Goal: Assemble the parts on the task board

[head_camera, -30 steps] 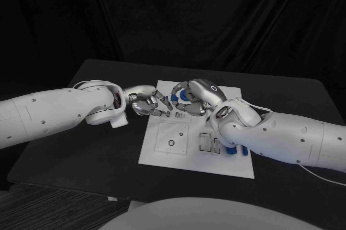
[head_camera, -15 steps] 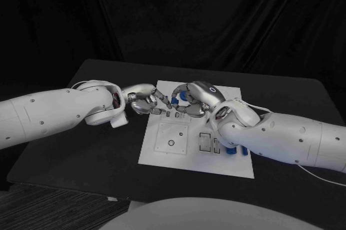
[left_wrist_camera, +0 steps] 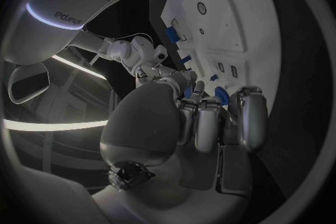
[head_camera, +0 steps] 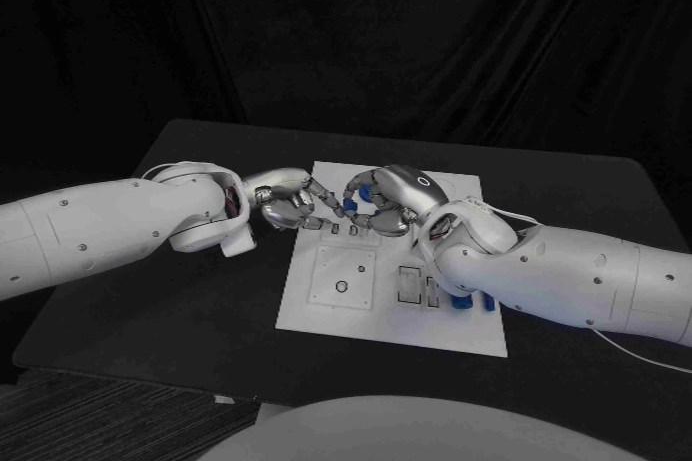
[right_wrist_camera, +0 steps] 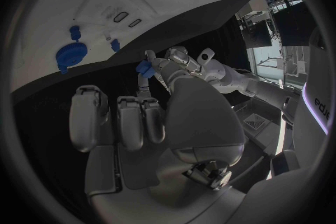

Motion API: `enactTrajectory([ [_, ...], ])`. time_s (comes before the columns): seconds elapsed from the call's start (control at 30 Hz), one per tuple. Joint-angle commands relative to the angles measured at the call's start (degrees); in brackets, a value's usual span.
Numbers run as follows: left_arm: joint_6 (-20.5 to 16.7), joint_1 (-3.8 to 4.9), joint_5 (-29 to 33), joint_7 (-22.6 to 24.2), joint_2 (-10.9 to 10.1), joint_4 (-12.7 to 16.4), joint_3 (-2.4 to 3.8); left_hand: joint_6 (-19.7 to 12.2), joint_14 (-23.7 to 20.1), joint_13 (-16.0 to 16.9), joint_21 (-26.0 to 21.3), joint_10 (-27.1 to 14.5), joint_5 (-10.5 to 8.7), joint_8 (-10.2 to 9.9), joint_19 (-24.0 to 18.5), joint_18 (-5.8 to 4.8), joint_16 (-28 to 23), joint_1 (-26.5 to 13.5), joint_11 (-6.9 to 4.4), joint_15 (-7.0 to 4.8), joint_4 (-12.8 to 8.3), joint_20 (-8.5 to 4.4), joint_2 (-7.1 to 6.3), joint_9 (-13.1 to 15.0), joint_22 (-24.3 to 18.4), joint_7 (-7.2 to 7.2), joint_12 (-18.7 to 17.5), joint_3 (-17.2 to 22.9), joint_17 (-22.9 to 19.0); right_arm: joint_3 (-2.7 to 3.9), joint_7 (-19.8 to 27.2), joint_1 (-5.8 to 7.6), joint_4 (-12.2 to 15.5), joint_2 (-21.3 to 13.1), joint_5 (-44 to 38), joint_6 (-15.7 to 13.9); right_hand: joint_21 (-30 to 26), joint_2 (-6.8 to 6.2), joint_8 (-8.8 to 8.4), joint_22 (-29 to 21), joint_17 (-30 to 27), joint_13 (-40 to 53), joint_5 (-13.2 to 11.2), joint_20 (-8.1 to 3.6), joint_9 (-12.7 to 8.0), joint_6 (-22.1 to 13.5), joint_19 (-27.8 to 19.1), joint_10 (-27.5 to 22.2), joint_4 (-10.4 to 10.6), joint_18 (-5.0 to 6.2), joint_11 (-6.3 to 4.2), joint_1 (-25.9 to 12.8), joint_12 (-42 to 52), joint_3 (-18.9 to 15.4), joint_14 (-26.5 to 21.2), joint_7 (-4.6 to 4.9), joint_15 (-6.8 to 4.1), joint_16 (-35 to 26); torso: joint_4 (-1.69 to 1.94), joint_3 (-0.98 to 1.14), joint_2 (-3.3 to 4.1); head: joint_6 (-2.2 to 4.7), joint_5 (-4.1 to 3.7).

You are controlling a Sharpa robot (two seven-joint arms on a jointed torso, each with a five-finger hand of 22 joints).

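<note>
**Two hands meet over the far end of the task board**

We see the fingertips of both hands nearly touching above the board's far edge. The left hand [head_camera: 293,203] has no blue part at its fingertips, other fingers curled in. The right hand [head_camera: 392,199] has its fingers curled toward the left hand, with a small blue part [head_camera: 366,192] pinched at their tips. The white task board [head_camera: 353,306] lies at the centre of the black table [head_camera: 173,311]. More blue parts [head_camera: 473,302] stand at about 4 o'clock on the board, beside the right forearm. A round blue part [right_wrist_camera: 69,55] sits on the board in the right wrist view.
</note>
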Motion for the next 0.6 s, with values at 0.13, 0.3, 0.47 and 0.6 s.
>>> enactTrajectory([
  [0.13,0.00,-0.14,0.11,0.90,0.16,0.07,0.05,-0.57,6.54,15.13,0.32,6.07,0.29,-0.08,0.60,-0.82,0.76,-1.81,0.03,0.00,-0.10,0.20,0.18,-0.65,11.65,-0.20,0.14,1.95,15.23,0.03,-1.12,-0.19,-0.25,0.26,-0.08,0.64,-1.48,0.08,4.89,11.68,15.92,15.46,-0.03,-0.39,5.86,3.05,-0.07,6.27,-0.17,1.41,-0.28,0.26,0.95,1.72,6.60,-1.21,-0.20,1.41,-0.01,-0.01,0.03,-0.01,-0.10],
  [0.3,-0.04,-0.16,0.11,0.92,0.22,-0.01,0.05,-1.81,6.54,15.13,0.32,6.07,0.25,-0.48,0.59,-0.80,0.76,-1.88,-0.34,-0.28,-0.19,0.00,0.13,-1.48,11.64,-0.71,0.14,2.10,15.23,0.03,-1.27,-0.23,-0.47,0.36,-0.08,0.95,-1.49,0.10,4.85,11.68,15.92,15.46,-0.05,-0.39,5.86,3.00,-0.07,6.27,-0.17,1.41,-0.27,0.26,0.95,1.74,6.60,-1.20,-0.20,1.41,-0.03,0.03,0.01,-0.01,-0.11],
  [0.47,-0.18,-0.18,0.11,0.96,0.20,-0.04,0.05,-1.91,6.54,15.13,0.32,6.07,0.24,-0.52,0.59,-0.80,0.76,-1.89,-0.40,-0.33,-0.20,-0.03,0.13,-1.58,11.64,-0.78,0.14,2.12,15.23,0.03,-1.46,-0.25,-0.60,0.40,-0.08,1.55,-1.62,0.12,4.69,11.63,15.92,15.46,-0.14,-0.38,5.83,2.80,-0.13,6.27,-0.17,1.44,-0.21,0.22,0.95,1.78,6.60,-1.12,-0.16,1.41,0.02,-0.01,0.02,-0.01,-0.15],
  [0.6,-0.30,-0.18,0.11,0.99,0.20,-0.05,0.05,-1.96,6.54,15.13,0.32,6.07,0.24,-0.53,0.59,-0.80,0.76,-1.89,-0.42,-0.34,-0.21,-0.04,0.13,-1.61,11.64,-0.80,0.14,2.13,15.23,0.03,-1.64,-0.26,-0.61,0.40,-0.08,2.11,-1.59,0.12,4.61,11.65,15.92,15.46,-0.20,-0.37,5.82,2.71,-0.11,6.27,-0.16,1.43,-0.18,0.17,0.95,1.79,6.60,-1.08,-0.14,1.41,0.00,-0.01,0.04,-0.01,-0.16],
])
